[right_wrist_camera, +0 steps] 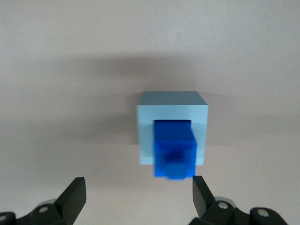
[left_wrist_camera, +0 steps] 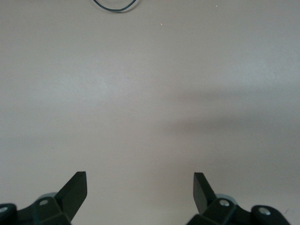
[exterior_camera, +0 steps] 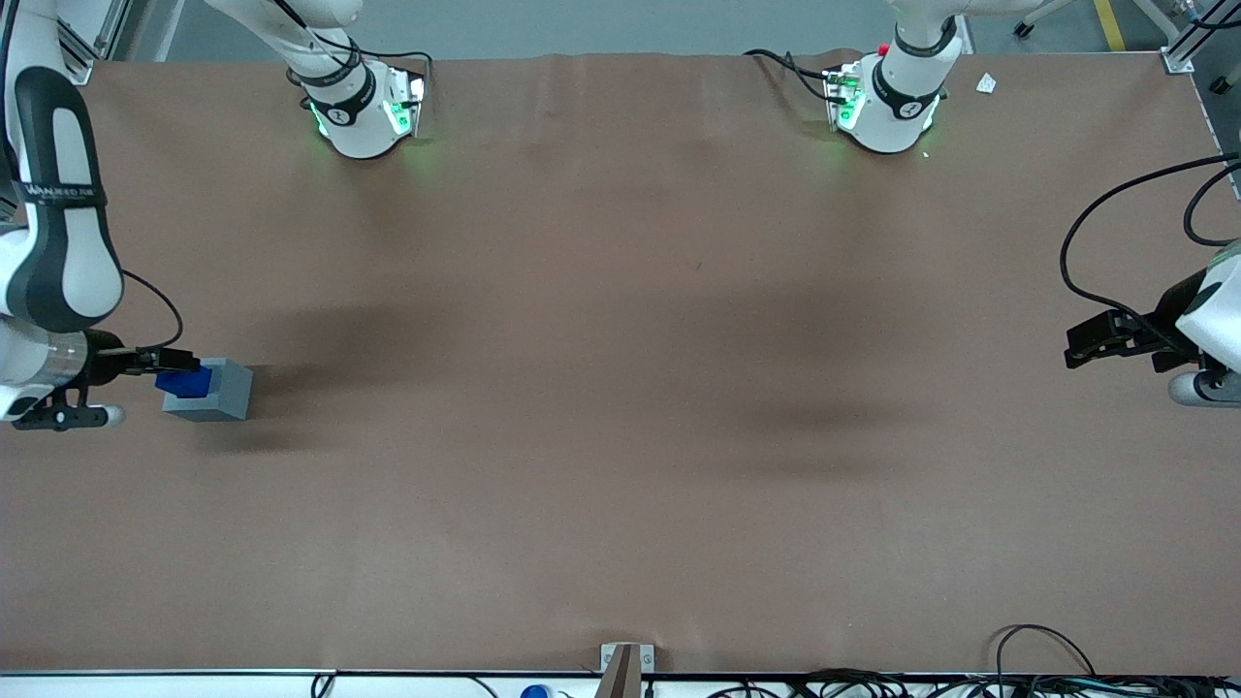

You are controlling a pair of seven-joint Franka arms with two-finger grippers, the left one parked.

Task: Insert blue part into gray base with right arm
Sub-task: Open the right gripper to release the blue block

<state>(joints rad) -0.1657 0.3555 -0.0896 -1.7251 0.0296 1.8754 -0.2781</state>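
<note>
Front overhead, wrist close-up — both share gray base (exterior_camera: pixel 215 392).

right arm (exterior_camera: pixel 58 223) white, black lettered bands | silver wrist ring | black tool (exterior_camera: pixel 165 362)

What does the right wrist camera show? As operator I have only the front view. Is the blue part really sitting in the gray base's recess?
Observer: Yes. The blue part stands in the square recess of the gray base, and the base's top face frames it.
Operator: Is the pincer clamped on it?
Observer: No. The pincer is open above the base, with its fingertips spread wider than the blue part.
Operator: Is the part flush?
Observer: No, it sticks out of the recess. I cannot tell how deep it sits.
</note>
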